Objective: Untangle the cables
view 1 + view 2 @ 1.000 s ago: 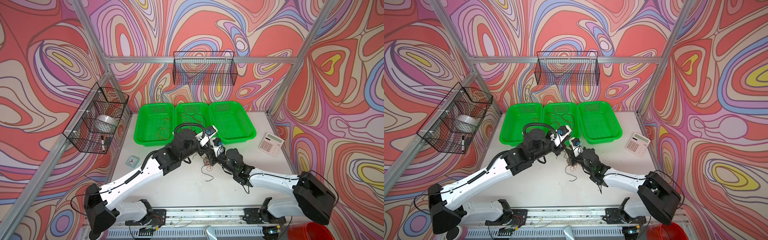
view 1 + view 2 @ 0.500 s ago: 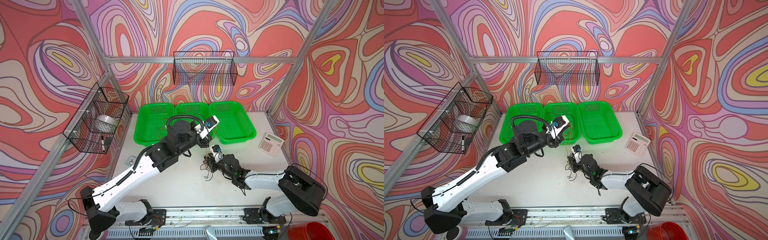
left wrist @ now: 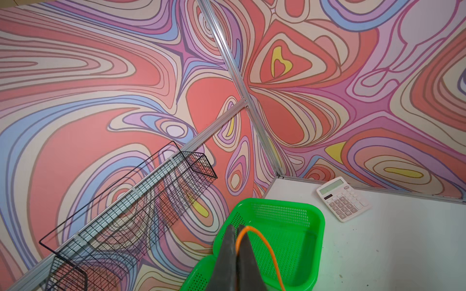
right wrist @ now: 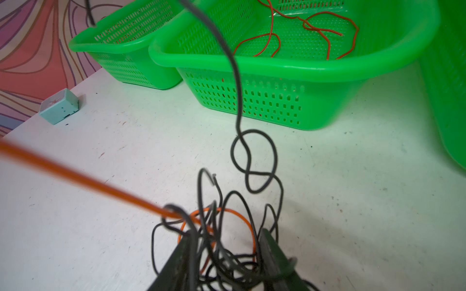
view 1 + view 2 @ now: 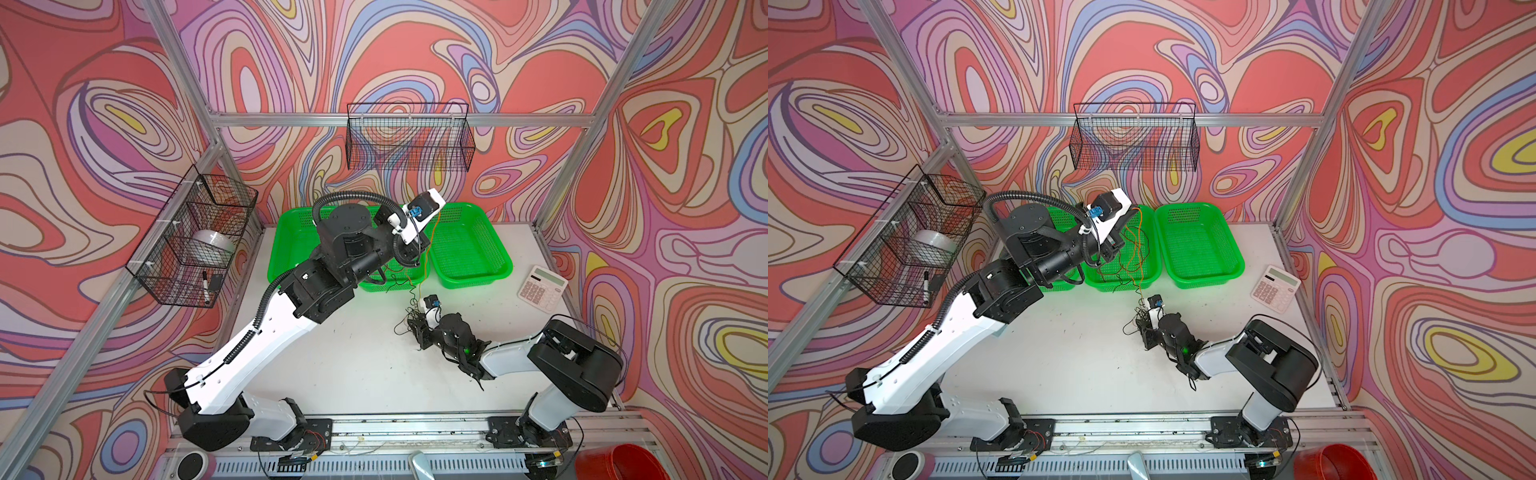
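Drawing one strand out of the knot is the step we judge to be in hand: the left jaws, raised over the middle green perforated plastic basket (image 4: 277,68), are clenched on a thin orange wire (image 3: 267,248) that runs taut down to the tangle of thin black and orange wires (image 4: 201,191) on the white desk (image 4: 100,226). The right jaws sit low at that tangle, parted on either side of it; we cannot tell whether they pinch any strand. A dark red-brown wire (image 4: 274,41) already lies in the middle basket. A black wire (image 4: 238,100) also rises from the heap, and a black loop wraps the orange one where it enters the knot. To do this well, we would pin the black bundle to the desk, pull the orange along its own line, slowly, and stop if the whole heap lifts. A white desk calculator (image 3: 343,199) and a small pale teal box (image 4: 59,105) stand apart from the work. Their markings are too small for us to read, and no brand shows.
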Robot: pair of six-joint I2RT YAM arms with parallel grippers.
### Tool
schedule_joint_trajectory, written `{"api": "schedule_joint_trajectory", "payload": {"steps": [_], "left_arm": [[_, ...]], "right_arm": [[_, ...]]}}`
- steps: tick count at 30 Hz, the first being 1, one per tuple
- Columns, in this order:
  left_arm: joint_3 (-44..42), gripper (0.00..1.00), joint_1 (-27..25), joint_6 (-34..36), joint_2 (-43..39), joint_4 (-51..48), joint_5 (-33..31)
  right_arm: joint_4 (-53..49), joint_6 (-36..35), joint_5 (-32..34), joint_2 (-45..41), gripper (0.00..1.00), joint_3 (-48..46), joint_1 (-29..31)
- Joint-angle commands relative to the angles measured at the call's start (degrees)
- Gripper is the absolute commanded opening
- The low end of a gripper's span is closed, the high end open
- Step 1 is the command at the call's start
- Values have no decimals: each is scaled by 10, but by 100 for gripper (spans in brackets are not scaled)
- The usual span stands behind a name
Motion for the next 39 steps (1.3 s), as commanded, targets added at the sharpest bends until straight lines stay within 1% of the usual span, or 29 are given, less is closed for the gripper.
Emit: {"api": "schedule_joint_trajectory", "payload": {"steps": [1,3,7,9,11,14,17,21,23,26,31,34,35,37,39], "left_arm": [[40,0,11,19,13,-16,14],[46,0,15,22,20,-22,16],[42,0,19,19,24,-25,22],[37,0,19,17,24,-21,30],[37,0,19,13,25,-21,35],[36,0,19,10,28,-23,45],[33,0,19,8,29,-24,48],[28,0,19,3,26,-20,52],[26,0,19,-2,25,-17,59],[29,0,17,-12,27,-14,68],[35,0,6,-16,28,-14,73],[52,0,1,-21,31,-16,75],[58,0,0,-23,33,-16,77],[69,0,-3,-30,36,-16,80],[83,0,-4,-35,40,-20,87]], "right_arm": [[19,7,10,-6,44,-10,2],[36,-11,5,-39,49,-24,1],[2,-59,-15,-123,54,-31,2],[-16,-80,-33,-174,59,-33,2],[-37,-100,-47,-212,62,-29,2],[-66,-125,-50,-255,64,-14,2],[-93,-147,-44,-276,66,11,3],[-119,-163,-20,-262,66,55,2],[-104,-170,-10,-243,66,69,2],[-87,-162,22,-215,65,89,2],[-66,-149,9,-164,59,112,2],[-51,-123,13,-128,58,107,-2],[-54,-107,24,-115,57,108,-4],[-68,-77,35,-92,54,112,-6],[-88,-71,24,-74,50,117,-6]]}}
